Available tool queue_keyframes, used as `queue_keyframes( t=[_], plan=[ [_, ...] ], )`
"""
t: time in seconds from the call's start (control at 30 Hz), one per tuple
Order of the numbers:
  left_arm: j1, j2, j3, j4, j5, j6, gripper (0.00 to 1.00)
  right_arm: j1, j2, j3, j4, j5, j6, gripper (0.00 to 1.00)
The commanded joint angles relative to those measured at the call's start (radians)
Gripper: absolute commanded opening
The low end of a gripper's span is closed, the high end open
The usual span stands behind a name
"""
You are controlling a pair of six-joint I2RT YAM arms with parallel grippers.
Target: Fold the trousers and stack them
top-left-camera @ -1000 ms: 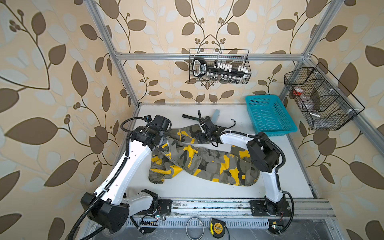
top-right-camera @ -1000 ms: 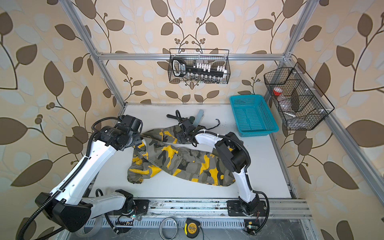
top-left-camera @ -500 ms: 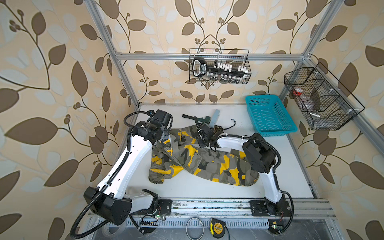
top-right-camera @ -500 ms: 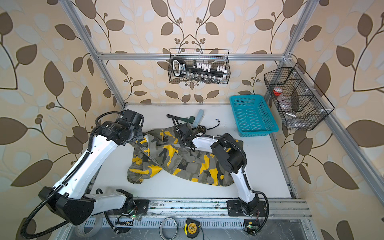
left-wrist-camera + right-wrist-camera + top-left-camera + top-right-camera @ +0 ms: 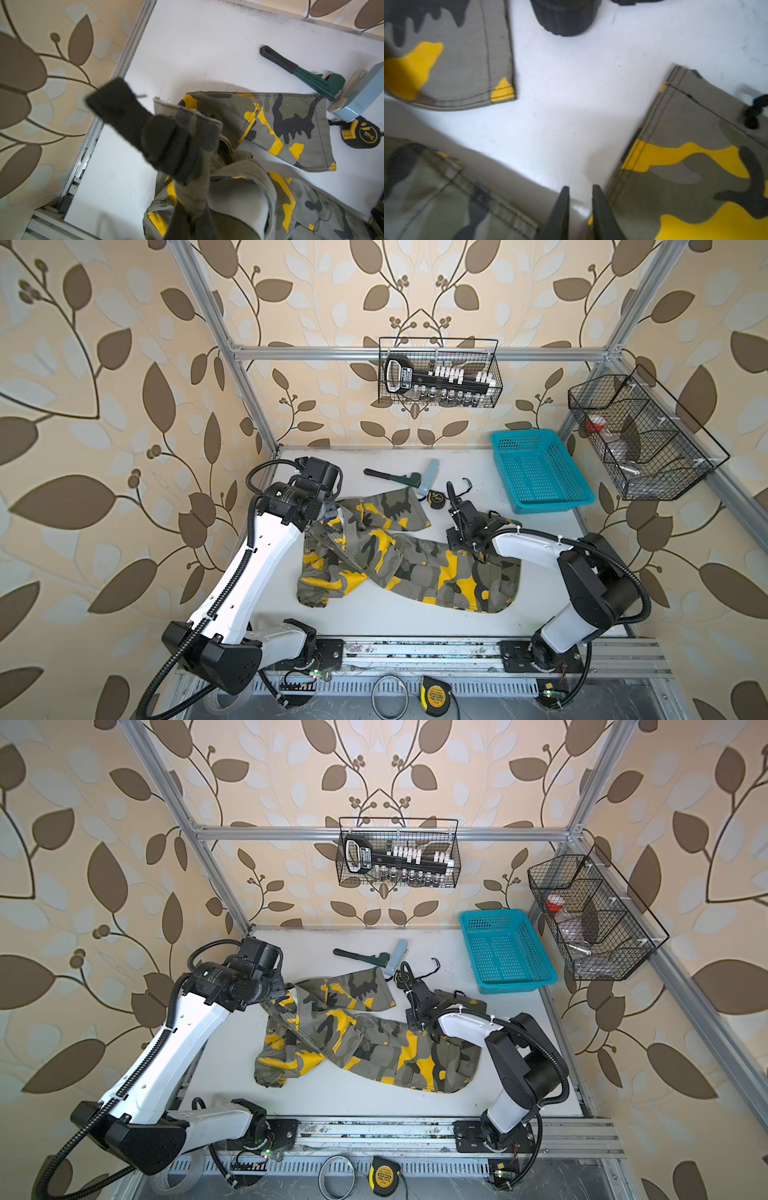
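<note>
Folding is hardly started: the trousers (image 5: pixel 399 564) sprawl twisted across the middle of the tabletop (image 5: pixel 374 618), unstacked. The left end effector (image 5: pixel 187 153) pinches a bunched edge. The right end effector (image 5: pixel 580 189), narrowly parted, hovers by a hem, seemingly empty. The near side is bare; a wrench (image 5: pixel 388 477), tape measure (image 5: pixel 437 499) and basket (image 5: pixel 540 472) crowd the far edge.

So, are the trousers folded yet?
Not yet: the trousers lie rumpled across the table, legs splayed apart, an edge pinched in the left gripper.

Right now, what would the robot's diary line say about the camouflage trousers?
left gripper: shut on olive-grey, black and yellow camouflage trousers | right gripper: open, empty | trousers: not folded, sprawled on white table
</note>
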Motion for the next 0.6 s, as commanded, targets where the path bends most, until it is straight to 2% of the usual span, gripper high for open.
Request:
queue_keyframes(
  t=[0.0, 0.03, 0.1, 0.3, 0.4, 0.57],
  plan=[
    [0.012, -0.035, -0.007, 0.000, -0.007, 0.004, 0.00, 0.063, 0.042, 0.122, 0.021, -0.025, -0.053, 0.61],
    [0.012, -0.037, -0.010, 0.000, -0.006, 0.003, 0.00, 0.073, 0.066, 0.151, 0.026, -0.024, -0.053, 0.66],
    [0.012, -0.040, -0.023, 0.001, -0.013, 0.001, 0.00, 0.089, 0.133, 0.223, 0.024, -0.007, -0.064, 0.86],
    [0.012, -0.041, -0.055, 0.009, -0.008, -0.001, 0.00, 0.089, 0.331, 0.410, -0.054, 0.019, -0.053, 0.89],
    [0.012, -0.033, -0.055, 0.012, -0.004, 0.001, 0.00, 0.085, 0.396, 0.469, -0.099, 0.030, -0.010, 0.89],
    [0.011, -0.015, -0.051, 0.021, 0.005, 0.005, 0.00, 0.081, 0.454, 0.521, -0.121, -0.015, 0.039, 0.91]
  ],
)
